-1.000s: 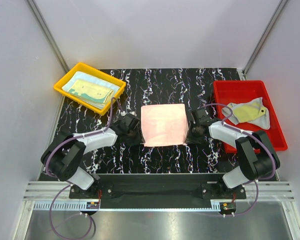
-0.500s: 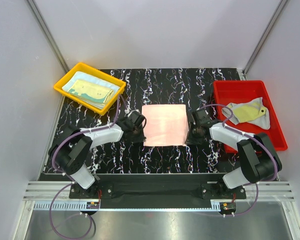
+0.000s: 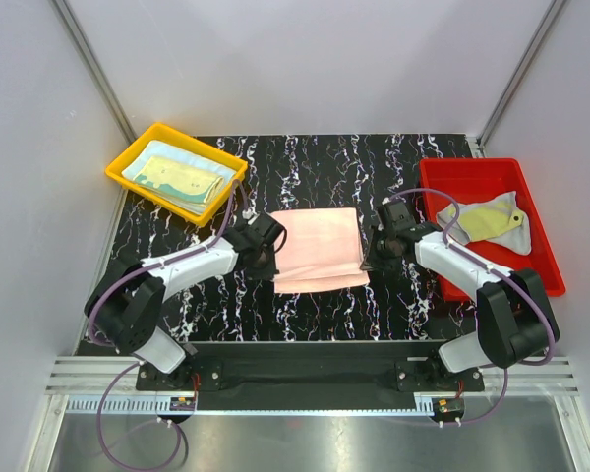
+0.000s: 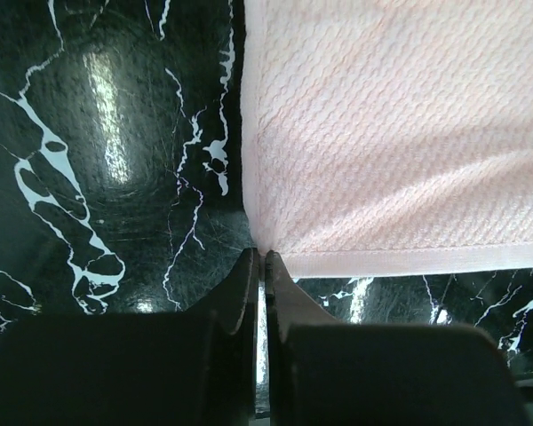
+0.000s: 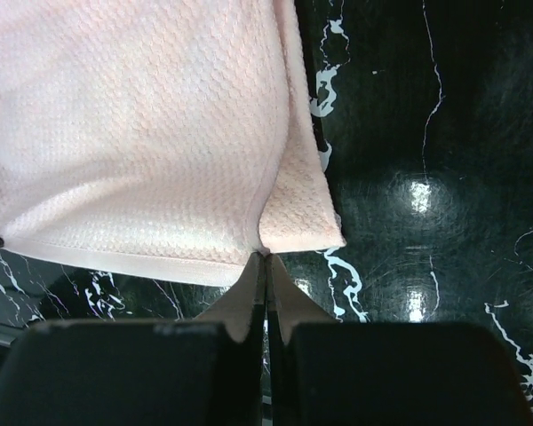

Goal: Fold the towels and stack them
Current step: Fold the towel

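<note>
A pink towel point(image 3: 317, 248) lies mid-table on the black marbled top, its near edge raised. My left gripper point(image 3: 271, 258) is shut on its near left corner; the left wrist view shows the tips point(image 4: 263, 259) pinching the hem of the pink towel point(image 4: 391, 133). At the near right corner my right gripper point(image 3: 366, 258) is also shut, its tips point(image 5: 266, 259) closed on the pink towel point(image 5: 133, 124), which puckers there. Folded towels point(image 3: 177, 178), pale yellow over light blue, lie in the yellow tray. A pale yellow towel point(image 3: 487, 220) lies crumpled in the red tray.
The yellow tray point(image 3: 124, 157) stands at the back left corner and the red tray point(image 3: 531, 275) along the right side. Black marbled tabletop point(image 3: 315, 162) shows behind the pink towel. Grey walls close in the back and sides.
The left gripper has closed on the towel's left corner. Both grippers have moved up, raising the near edge; the pink towel still looks about as long front to back.
</note>
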`<state>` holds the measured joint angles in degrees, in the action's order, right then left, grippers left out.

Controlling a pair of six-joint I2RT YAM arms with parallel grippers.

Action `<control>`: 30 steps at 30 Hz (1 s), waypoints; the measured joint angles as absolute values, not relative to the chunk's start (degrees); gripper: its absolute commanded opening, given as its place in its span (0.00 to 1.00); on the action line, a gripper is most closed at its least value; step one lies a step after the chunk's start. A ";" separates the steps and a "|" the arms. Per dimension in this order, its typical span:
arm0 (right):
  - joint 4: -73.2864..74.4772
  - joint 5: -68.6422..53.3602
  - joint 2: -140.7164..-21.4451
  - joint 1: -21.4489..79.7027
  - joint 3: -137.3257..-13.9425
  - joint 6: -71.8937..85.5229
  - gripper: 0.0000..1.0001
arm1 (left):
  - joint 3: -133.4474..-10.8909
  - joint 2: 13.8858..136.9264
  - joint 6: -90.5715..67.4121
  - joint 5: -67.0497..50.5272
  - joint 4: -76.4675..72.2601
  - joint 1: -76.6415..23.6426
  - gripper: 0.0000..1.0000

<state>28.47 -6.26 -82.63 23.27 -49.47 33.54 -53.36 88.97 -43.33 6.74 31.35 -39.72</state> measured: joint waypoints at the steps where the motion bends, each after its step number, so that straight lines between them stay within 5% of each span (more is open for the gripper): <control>1: 28.62 -6.15 -82.63 23.27 -49.76 33.41 0.00 | -53.84 88.82 -43.03 6.90 31.79 -39.72 0.03; 12: 31.59 -4.08 -89.17 23.00 -59.99 29.65 0.00 | -59.02 88.64 -39.46 6.39 35.51 -38.26 0.00; 24: 31.46 -3.29 -107.87 14.72 -96.99 19.55 0.00 | -98.83 106.87 -29.26 -0.78 37.52 -25.47 0.00; 30: 27.24 -6.92 -112.95 11.11 -105.12 17.32 0.00 | -105.32 112.57 -26.89 -6.42 35.40 -22.39 0.00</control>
<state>27.24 -6.92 -112.95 11.11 -105.12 17.32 -105.32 112.57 -26.89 -6.42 35.40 -22.39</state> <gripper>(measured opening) 0.010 0.017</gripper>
